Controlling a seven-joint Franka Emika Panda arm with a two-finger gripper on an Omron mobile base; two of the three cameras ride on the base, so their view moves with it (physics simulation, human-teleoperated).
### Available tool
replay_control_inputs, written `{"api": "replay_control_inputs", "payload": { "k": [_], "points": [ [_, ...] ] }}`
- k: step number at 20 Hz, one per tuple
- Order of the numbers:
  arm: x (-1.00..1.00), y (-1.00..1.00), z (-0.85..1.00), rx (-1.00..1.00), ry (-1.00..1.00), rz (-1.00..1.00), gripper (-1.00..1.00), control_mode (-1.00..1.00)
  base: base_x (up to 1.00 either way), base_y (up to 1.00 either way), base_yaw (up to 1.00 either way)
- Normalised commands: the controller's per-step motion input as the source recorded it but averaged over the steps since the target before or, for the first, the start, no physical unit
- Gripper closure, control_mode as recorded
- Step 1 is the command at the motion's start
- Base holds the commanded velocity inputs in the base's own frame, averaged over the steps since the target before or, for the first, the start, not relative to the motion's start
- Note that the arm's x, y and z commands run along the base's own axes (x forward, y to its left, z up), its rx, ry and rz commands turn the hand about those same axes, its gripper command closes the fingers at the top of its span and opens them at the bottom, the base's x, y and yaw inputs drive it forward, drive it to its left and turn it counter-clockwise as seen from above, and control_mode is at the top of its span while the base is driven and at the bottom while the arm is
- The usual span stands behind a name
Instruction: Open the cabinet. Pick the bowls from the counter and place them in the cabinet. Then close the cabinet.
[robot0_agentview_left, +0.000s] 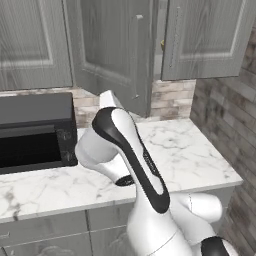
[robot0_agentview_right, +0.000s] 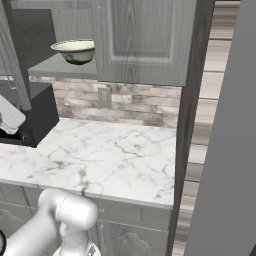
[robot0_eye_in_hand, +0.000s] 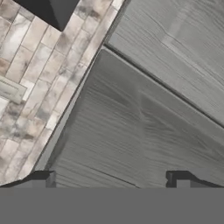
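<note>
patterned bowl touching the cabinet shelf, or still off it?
Touching. In the right base view the patterned bowl sits with its base flat on the cabinet shelf, no gap under it, with no gripper around it.

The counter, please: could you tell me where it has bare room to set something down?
The marble counter is bare from the black microwave across to the brick side wall, back to the tiled backsplash. Crowded: the left end under the microwave, and the cabinet shelf beside the patterned bowl.
</note>
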Motion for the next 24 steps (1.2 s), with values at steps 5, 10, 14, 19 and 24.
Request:
{"api": "replay_control_inputs", "payload": {
  "k": [5,10,14,19,24],
  "points": [
    [0.7,-0.66,0.19,0.33,0.21,-0.15,-1.0,-1.0,0.0,0.0,0.0],
    [0.66,-0.6,0.05,0.34,0.19,-0.16,-1.0,-1.0,0.0,0.0,0.0],
    [0.5,-0.16,-0.04,0.21,0.06,-0.18,-1.0,-1.0,0.0,0.0,0.0],
    [0.79,0.0,-0.02,0.01,0.01,-0.23,-1.0,-1.0,0.0,0.0,0.0],
    [0.7,0.0,0.0,0.02,0.03,-0.19,-1.0,-1.0,0.0,0.0,0.0]
  ]
}}
